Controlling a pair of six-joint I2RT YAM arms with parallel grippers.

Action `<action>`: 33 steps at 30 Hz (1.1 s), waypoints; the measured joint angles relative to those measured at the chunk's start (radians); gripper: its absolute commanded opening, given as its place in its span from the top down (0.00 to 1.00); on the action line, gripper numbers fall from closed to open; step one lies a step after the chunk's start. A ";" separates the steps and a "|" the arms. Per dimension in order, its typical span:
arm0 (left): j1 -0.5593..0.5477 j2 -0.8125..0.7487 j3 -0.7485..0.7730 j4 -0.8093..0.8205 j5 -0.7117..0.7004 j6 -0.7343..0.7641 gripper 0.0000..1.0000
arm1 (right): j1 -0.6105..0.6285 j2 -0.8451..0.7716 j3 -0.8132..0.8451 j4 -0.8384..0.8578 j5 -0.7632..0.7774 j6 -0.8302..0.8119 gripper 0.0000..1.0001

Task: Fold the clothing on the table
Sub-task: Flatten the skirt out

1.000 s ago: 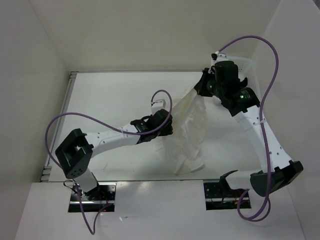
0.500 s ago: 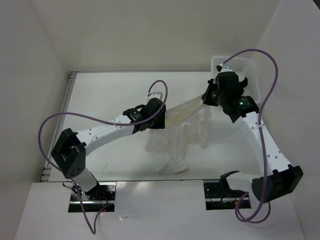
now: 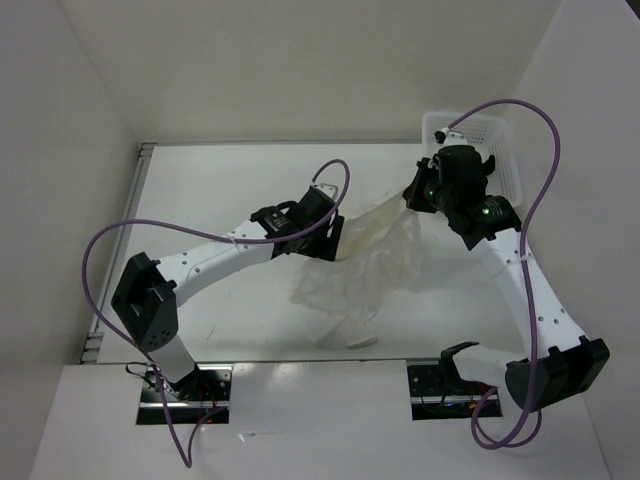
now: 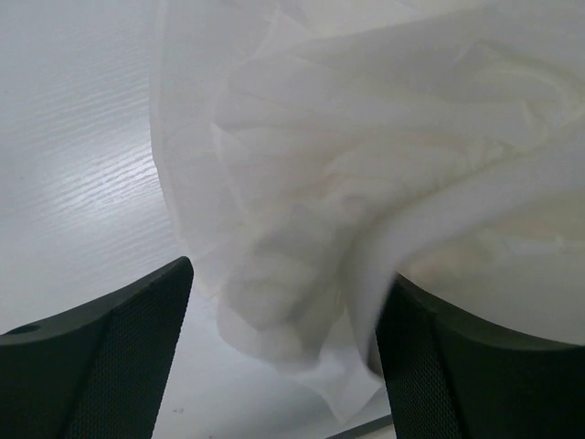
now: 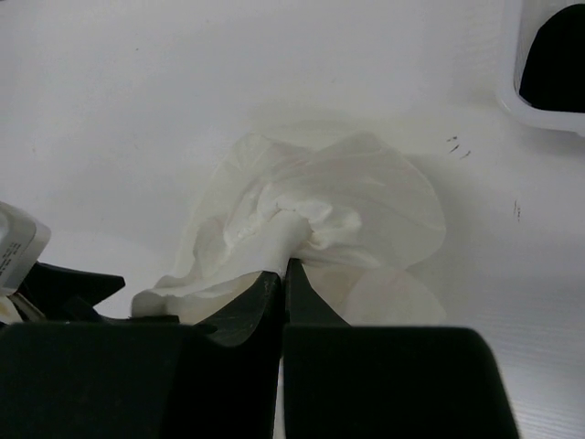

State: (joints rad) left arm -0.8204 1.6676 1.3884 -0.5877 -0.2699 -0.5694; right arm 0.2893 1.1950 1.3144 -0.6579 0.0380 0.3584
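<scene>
"White, thin stuff, the clothing [image 3: 362,272]. Where did it lie?"

"On the table [image 3: 215,190], right of the middle. One end was lifted: the right gripper [image 3: 414,196] was closed on a pinch of it near the far-right corner, close to the mesh basket [image 3: 508,150]. The rest sagged down and spread in a crumpled heap toward the near edge."

"And the left gripper [image 4: 288,279]?"

"Its jaws stood wide, with loose folds bunched in the gap between them. Nothing looked pinched there."

"So which way did the piece run?"

"Its long axis went on a slant, from the raised end at far right down to the near middle. No collar or hem could be made out, so I could not tell top from bottom."

"How would you have done the step well?"

"I judged the step to be spreading the garment before any fold. The left jaws needed to close on a single edge, not a wad of layers, and well apart from the right-hand pinch. Then both arms could draw outward evenly and low, so the cloth lay flat with no twist. The fabric looked light and slippery, and a shallow bite might have slid out."
</scene>
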 measured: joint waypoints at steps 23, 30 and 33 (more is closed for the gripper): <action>0.000 0.047 0.129 0.042 0.127 -0.012 0.24 | -0.002 -0.009 -0.026 0.022 -0.015 0.000 1.00; 0.005 0.165 0.143 0.066 0.100 -0.014 0.42 | -0.002 -0.042 -0.027 0.022 -0.029 0.000 1.00; 0.016 0.171 0.143 0.072 0.090 -0.019 0.68 | -0.002 -0.052 -0.026 0.022 -0.034 0.000 1.00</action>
State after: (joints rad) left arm -0.8040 1.8385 1.5318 -0.5152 -0.1802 -0.5884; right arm 0.2871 1.1427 1.2881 -0.6361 0.0036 0.3580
